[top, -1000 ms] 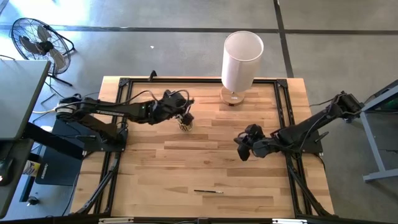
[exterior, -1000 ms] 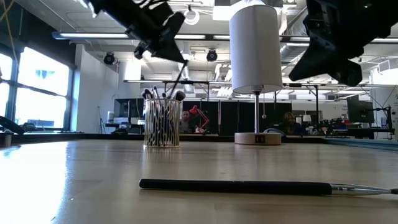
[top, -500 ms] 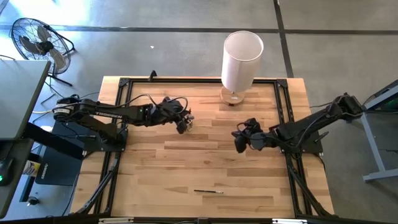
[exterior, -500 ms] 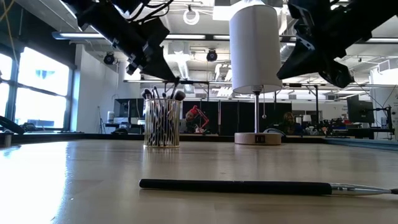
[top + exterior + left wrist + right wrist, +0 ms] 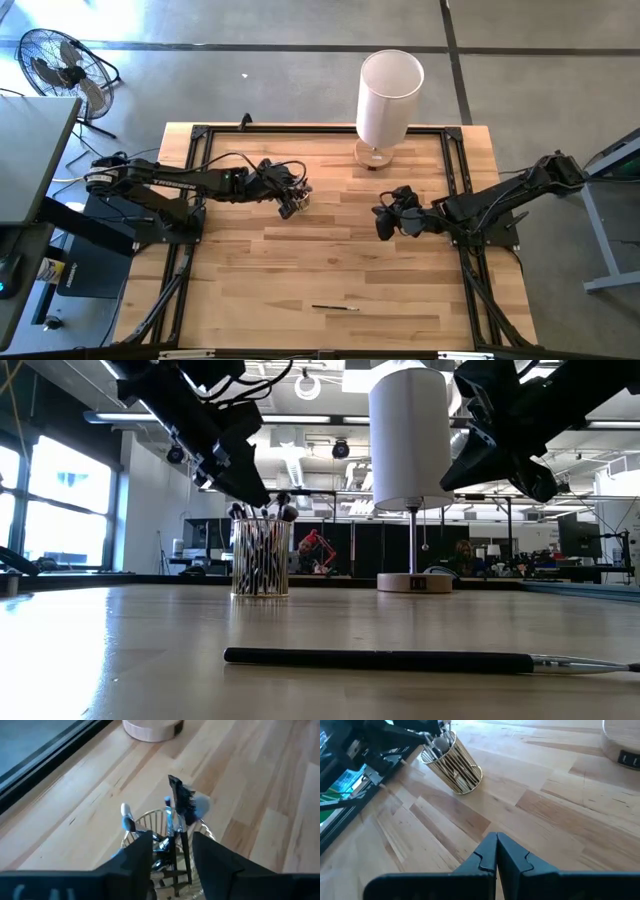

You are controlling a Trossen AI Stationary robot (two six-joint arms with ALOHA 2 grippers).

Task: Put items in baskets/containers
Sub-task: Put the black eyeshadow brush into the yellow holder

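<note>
The small gold wire cup (image 5: 299, 200), packed with thin makeup brushes (image 5: 176, 812), sits at 11 o'clock on the wooden desk (image 5: 330, 260). Left tool (image 5: 172, 851) is parted above it; right tool (image 5: 496, 851) is pinched closed, empty. The last dark brush (image 5: 335, 307), at 6 o'clock, is probably best gripped mid-handle.

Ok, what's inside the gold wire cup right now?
The gold wire cup holds a bunch of makeup brushes standing upright, bristle tips above the rim. The left gripper covers part of the cup, so the count is unclear.

Bright even overhead light; window (image 5: 60, 485) glare in low view; arms silhouetted; near brush (image 5: 400, 659) soft.
</note>
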